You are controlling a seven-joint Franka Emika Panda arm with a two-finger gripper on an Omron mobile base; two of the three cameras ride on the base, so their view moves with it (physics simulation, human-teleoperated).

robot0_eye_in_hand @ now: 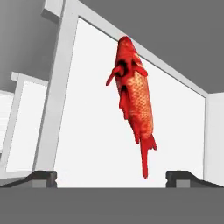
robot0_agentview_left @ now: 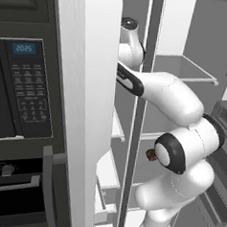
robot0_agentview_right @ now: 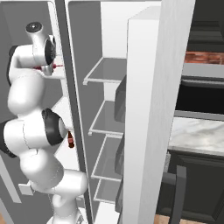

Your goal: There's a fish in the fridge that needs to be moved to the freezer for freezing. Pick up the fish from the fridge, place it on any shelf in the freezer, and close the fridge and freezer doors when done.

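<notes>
The arm (robot0_agentview_left: 174, 98) folds up from the base, elbow bent, forearm reaching forward and high. The gripper (robot0_eye_in_hand: 111, 177) is spread wide, fingertips (robot0_eye_in_hand: 41, 177) apart, nothing between them.

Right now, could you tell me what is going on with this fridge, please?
The arm reaches into the freezer, the narrower compartment. Its tool is open, fingertips apart, facing the red fish, which lies on a white shelf there, not gripped. Both the freezer door and the fridge door stand open.
</notes>
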